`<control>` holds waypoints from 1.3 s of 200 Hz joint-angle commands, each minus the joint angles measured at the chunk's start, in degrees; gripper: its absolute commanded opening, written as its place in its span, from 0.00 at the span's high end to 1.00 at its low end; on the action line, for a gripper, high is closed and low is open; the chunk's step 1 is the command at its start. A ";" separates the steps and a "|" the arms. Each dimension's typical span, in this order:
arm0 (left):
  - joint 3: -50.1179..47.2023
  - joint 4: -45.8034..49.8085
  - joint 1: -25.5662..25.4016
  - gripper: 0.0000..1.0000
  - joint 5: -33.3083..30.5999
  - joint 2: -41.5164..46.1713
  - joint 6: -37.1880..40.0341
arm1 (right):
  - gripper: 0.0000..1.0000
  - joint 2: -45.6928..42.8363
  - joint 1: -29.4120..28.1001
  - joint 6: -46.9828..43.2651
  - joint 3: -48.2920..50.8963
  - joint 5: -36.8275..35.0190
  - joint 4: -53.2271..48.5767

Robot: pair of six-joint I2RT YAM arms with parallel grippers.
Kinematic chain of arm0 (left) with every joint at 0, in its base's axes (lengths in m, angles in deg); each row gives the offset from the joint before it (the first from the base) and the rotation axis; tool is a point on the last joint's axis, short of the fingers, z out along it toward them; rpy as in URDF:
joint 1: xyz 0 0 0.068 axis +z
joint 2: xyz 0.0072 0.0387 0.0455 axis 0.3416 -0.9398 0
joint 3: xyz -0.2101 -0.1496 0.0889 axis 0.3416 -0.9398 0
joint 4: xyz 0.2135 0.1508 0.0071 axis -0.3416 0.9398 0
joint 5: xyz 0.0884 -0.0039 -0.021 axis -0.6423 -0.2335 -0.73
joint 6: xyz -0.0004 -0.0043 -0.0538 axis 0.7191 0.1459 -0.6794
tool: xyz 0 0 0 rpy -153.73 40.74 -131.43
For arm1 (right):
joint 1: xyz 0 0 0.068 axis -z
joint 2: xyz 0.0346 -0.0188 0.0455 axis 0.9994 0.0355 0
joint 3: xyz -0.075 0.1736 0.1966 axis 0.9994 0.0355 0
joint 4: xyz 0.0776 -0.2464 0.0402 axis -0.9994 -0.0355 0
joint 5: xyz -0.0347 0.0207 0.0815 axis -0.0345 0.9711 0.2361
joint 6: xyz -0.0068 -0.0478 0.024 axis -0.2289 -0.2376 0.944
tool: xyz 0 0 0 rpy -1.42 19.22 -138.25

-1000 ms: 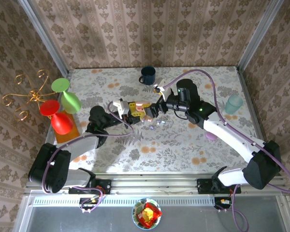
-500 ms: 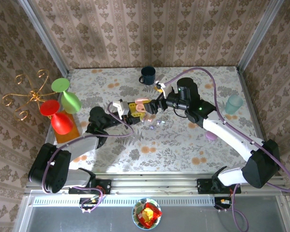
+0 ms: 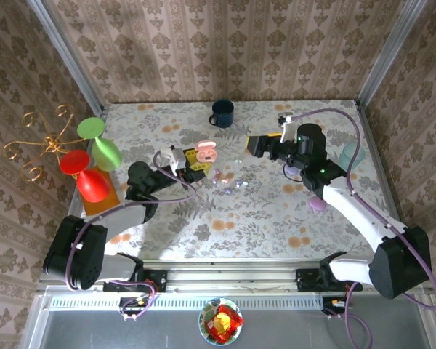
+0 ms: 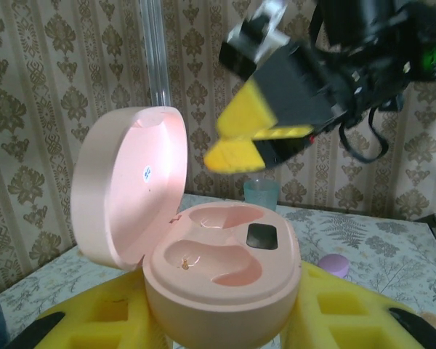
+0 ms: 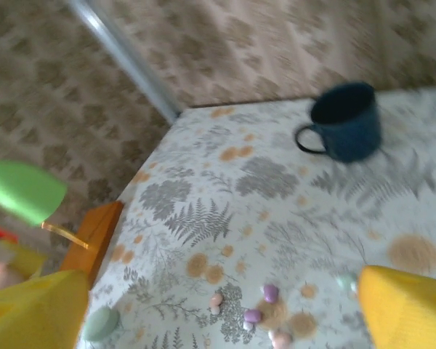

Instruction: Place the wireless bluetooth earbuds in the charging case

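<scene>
The charging case (image 4: 225, 280) is held pinched between the yellow pads of the left gripper (image 3: 198, 160), raised over the table (image 3: 276, 218) at about 11 o'clock from its centre. Its lid is swung open, and two moulded wells and a small dark square are exposed. The right gripper (image 5: 218, 298) is seen with its fingers spread wide and nothing between them, at about 1 o'clock from the centre and apart from the case. The wireless bluetooth earbuds (image 5: 270, 292) are scattered loose on the table near its centre, at 5 o'clock from the case.

A blue mug (image 3: 221, 113) is placed at 12 o'clock; what its dark inside holds cannot be told. A teal cup (image 3: 352, 156) is set at 3 o'clock and a lilac oval case (image 3: 316, 205) at 4 o'clock. Below the rail at 6 o'clock, a bowl (image 3: 220, 322) is filled with red and yellow pieces. Green and red goblets (image 3: 105, 153) are grouped at 9 o'clock. The table is covered in a floral print and enclosed by damask-papered walls (image 3: 218, 51).
</scene>
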 commanded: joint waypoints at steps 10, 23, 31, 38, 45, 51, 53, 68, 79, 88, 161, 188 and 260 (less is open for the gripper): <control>-0.30 -3.64 0.74 0.69 0.75 -0.10 -2.00 | 0.23 5.10 -0.31 18.45 2.54 -1.85 -2.10; -0.20 -3.74 1.03 0.69 1.04 0.01 -2.26 | 0.34 7.83 -1.29 22.10 3.04 -1.41 -1.64; -0.21 -3.87 1.09 0.69 1.01 0.16 -2.44 | 0.38 10.22 -1.94 23.47 2.75 -1.56 -1.97; -0.22 -3.88 1.20 0.69 1.06 0.36 -2.42 | 0.39 11.87 -2.61 25.03 2.48 -1.69 -2.38; -0.25 -3.75 1.24 0.69 1.04 0.54 -2.37 | 0.41 13.37 -3.38 26.96 2.38 -2.21 -2.39; -0.29 -3.75 1.32 0.69 1.07 0.72 -2.34 | 0.43 14.74 -3.98 28.54 2.40 -2.58 -1.81; -0.30 -3.75 1.34 0.69 1.03 0.79 -2.36 | 0.43 15.17 -4.25 29.15 2.47 -2.70 -1.53; -0.55 -3.66 1.51 0.69 1.19 1.28 -2.19 | 0.45 18.28 -5.86 32.87 2.67 -3.14 0.85; -0.74 -3.56 1.71 0.69 1.34 1.37 -2.28 | 0.47 20.49 -7.06 35.07 2.30 -3.37 2.03; -0.85 -3.61 1.69 0.69 1.30 1.52 -2.49 | 0.50 22.19 -7.94 36.18 1.84 -3.43 2.75; -1.70 -3.57 2.13 0.69 2.11 2.11 -2.63 | 0.62 30.25 -11.29 39.94 -2.22 -3.85 3.24; -1.86 -3.58 2.30 0.69 2.16 2.10 -2.53 | 0.63 32.34 -11.49 40.47 -3.07 -2.84 4.74; -2.00 -3.58 2.45 0.69 2.16 2.14 -2.38 | 0.64 35.93 -11.76 39.74 -5.02 -2.47 4.43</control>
